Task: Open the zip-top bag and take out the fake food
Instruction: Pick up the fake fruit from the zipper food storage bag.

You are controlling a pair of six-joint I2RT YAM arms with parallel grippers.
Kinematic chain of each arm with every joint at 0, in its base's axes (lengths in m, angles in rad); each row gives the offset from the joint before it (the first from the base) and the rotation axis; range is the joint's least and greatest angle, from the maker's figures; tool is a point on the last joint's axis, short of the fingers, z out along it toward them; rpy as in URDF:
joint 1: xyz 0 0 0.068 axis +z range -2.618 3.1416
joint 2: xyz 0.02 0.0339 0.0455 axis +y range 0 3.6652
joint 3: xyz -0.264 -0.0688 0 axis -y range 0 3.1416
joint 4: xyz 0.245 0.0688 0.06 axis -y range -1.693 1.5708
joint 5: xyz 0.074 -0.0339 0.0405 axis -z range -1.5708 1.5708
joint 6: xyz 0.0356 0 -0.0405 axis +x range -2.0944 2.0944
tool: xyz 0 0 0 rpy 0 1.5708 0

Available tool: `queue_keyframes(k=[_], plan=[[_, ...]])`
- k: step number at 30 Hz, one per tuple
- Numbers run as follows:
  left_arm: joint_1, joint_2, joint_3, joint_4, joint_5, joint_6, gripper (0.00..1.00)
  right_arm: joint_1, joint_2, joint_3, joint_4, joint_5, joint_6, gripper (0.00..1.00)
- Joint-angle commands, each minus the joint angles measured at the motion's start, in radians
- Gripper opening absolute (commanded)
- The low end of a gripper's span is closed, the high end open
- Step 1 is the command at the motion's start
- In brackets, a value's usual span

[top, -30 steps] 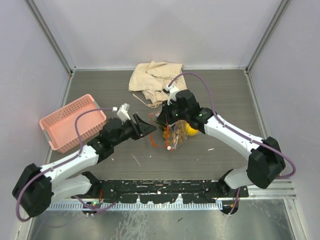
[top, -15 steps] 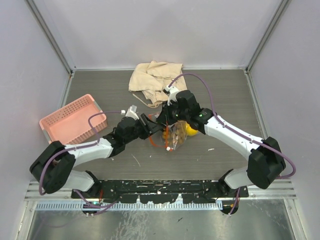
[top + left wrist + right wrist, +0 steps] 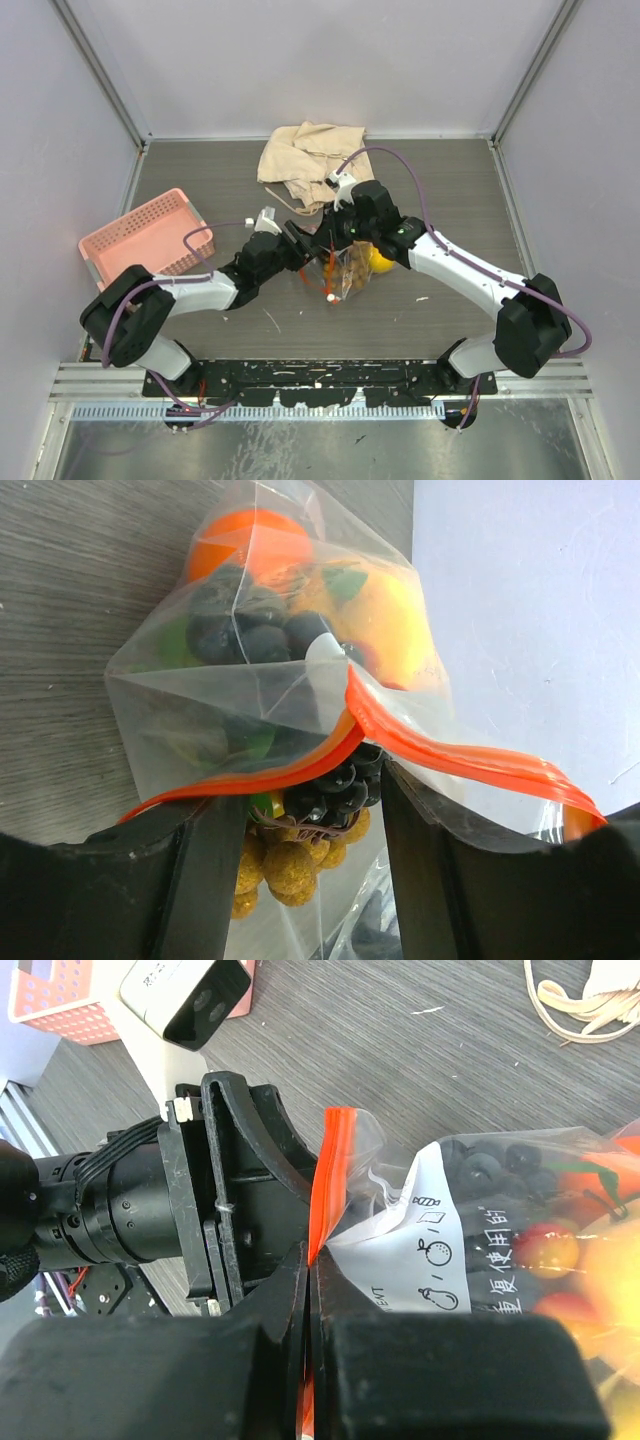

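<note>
Centre frame on the worktop point(image 3: 450, 200): right fingers point(image 3: 270, 1350) clamped on the zip-top bag point(image 3: 348, 268) by its orange strip point(image 3: 450, 755), left fingers point(image 3: 210, 880) parted, nearer from the left, strip crossing their gap, fake food point(image 3: 330, 790) just beyond.

left gripper point(image 3: 302, 245) advanced, now at zip-top bag point(image 3: 348, 270); jaws seemingly astride strip point(image 3: 455, 758)

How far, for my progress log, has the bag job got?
Done: the right gripper is shut on the zip strip, and the mouth of the zip-top bag looks partly parted. In hand: the open left gripper sits at that mouth. Left: all the fake food is inside.
</note>
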Motion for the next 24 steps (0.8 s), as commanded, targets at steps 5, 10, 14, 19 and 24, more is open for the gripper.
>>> queue_keyframes(k=[5, 10, 14, 19, 24], plan=[[-0.008, 0.026, 0.028, 0.089, -0.071, -0.050, 0.58, 0.042, -0.032, 0.028, 0.086, -0.041, 0.018, 0.03], [-0.014, 0.036, 0.022, 0.078, -0.103, -0.103, 0.71, 0.054, -0.037, 0.017, 0.088, -0.019, 0.015, 0.03], [-0.021, -0.003, -0.005, 0.049, -0.198, -0.125, 0.70, 0.054, -0.044, 0.011, 0.089, -0.020, 0.016, 0.03], [-0.021, 0.003, 0.018, 0.035, -0.223, -0.128, 0.42, 0.057, -0.039, -0.004, 0.109, -0.034, 0.034, 0.03], [-0.021, 0.043, 0.056, 0.037, -0.193, -0.114, 0.52, 0.070, -0.039, -0.019, 0.116, -0.032, 0.043, 0.03]])
